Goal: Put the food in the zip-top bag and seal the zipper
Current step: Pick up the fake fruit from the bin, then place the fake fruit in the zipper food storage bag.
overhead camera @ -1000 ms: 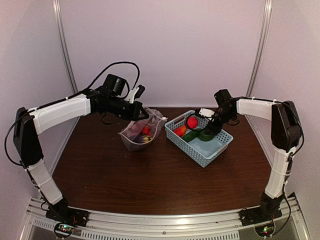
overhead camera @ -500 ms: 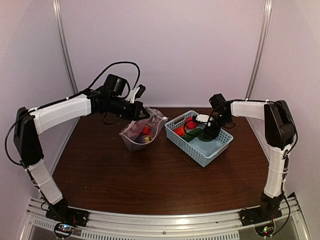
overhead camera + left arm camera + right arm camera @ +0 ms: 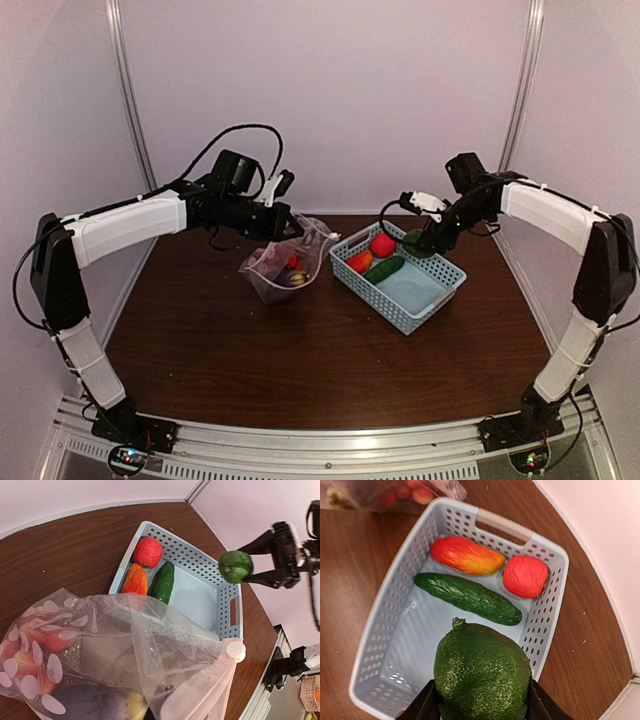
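My left gripper is shut on the mouth edge of the clear spotted zip-top bag and holds that edge up while the bag rests on the table. The pale pink zipper and its round slider hang at the bag's right. Inside the bag lie a dark eggplant and red pieces. My right gripper is shut on a round bumpy green pepper, lifted above the blue basket. In the basket lie a green cucumber, an orange-red piece and a red piece.
The basket stands on the brown table right of the bag, a small gap between them. The enclosure's white walls rise close behind both. The right arm reaches in from the right wall side.
My right gripper has closed on the green pepper and risen out of the basket with it, up and towards the back. The left arm and the bag have stayed put.
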{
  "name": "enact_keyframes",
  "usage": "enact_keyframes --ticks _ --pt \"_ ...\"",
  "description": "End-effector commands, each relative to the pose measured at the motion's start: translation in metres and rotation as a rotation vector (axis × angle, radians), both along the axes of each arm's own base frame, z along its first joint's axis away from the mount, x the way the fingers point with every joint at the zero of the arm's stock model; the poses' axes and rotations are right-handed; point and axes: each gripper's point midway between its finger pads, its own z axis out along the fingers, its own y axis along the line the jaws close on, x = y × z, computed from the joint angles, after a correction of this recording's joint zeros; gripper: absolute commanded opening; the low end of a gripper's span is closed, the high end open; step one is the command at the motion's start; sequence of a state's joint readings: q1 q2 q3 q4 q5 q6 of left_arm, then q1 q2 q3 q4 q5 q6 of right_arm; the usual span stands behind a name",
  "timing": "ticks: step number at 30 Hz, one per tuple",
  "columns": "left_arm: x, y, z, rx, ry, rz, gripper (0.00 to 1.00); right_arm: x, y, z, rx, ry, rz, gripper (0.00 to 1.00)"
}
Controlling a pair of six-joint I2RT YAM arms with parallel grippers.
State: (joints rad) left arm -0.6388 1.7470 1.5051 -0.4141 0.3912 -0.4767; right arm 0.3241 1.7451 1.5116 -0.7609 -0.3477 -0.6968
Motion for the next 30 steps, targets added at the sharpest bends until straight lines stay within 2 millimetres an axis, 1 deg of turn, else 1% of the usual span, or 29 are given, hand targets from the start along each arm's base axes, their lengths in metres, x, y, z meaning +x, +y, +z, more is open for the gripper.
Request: enact_keyframes --ticks 1,2,3,4,6,8,10,13,14,16,17,20,22,26,28,30 --pt "0.009 -0.010 0.002 -0.035 -0.017 0.043 0.00 -0.048 0.027 0.057 0.232 0.035 0.094 0.41" --pt "0.009 -0.011 0.003 -0.046 -0.012 0.051 0.00 -0.056 0.032 0.071 0.283 0.029 0.117 0.40" --pt "0.010 -0.012 0.002 -0.054 -0.008 0.059 0.00 -0.067 0.039 0.091 0.350 0.015 0.153 0.39" --pt "0.010 -0.014 0.004 -0.065 -0.007 0.063 0.00 -0.072 0.044 0.106 0.397 -0.006 0.173 0.37" --pt "0.009 -0.017 0.004 -0.081 -0.005 0.071 0.00 -0.078 0.051 0.134 0.488 -0.055 0.187 0.35" --pt "0.009 -0.020 0.006 -0.099 -0.005 0.076 0.00 -0.084 0.059 0.155 0.558 -0.080 0.215 0.32" --pt "0.009 -0.022 0.007 -0.111 -0.003 0.084 0.00 -0.087 0.069 0.168 0.608 -0.055 0.252 0.32" --pt "0.012 -0.023 0.012 -0.132 0.003 0.109 0.00 -0.093 0.092 0.180 0.671 -0.016 0.300 0.30" --pt "0.012 -0.024 0.015 -0.140 0.003 0.112 0.00 -0.096 0.101 0.183 0.680 -0.015 0.318 0.28" --pt "0.013 -0.024 0.018 -0.152 0.000 0.119 0.00 -0.098 0.120 0.184 0.668 -0.030 0.330 0.20" --pt "0.013 -0.024 0.020 -0.161 -0.002 0.121 0.00 -0.100 0.130 0.183 0.665 -0.029 0.348 0.19" --pt "0.014 -0.025 0.028 -0.177 -0.017 0.122 0.00 -0.113 0.161 0.178 0.639 -0.022 0.428 0.18" --pt "0.014 -0.028 0.035 -0.190 -0.022 0.110 0.00 -0.119 0.177 0.170 0.590 -0.038 0.467 0.18" --pt "0.012 -0.029 0.046 -0.203 -0.024 0.095 0.00 -0.118 0.200 0.158 0.557 -0.081 0.491 0.19" --pt "0.011 -0.028 0.049 -0.207 -0.027 0.094 0.00 -0.116 0.210 0.145 0.552 -0.071 0.504 0.19" --pt "0.007 -0.028 0.051 -0.210 -0.025 0.083 0.00 -0.114 0.218 0.127 0.543 -0.056 0.518 0.21"
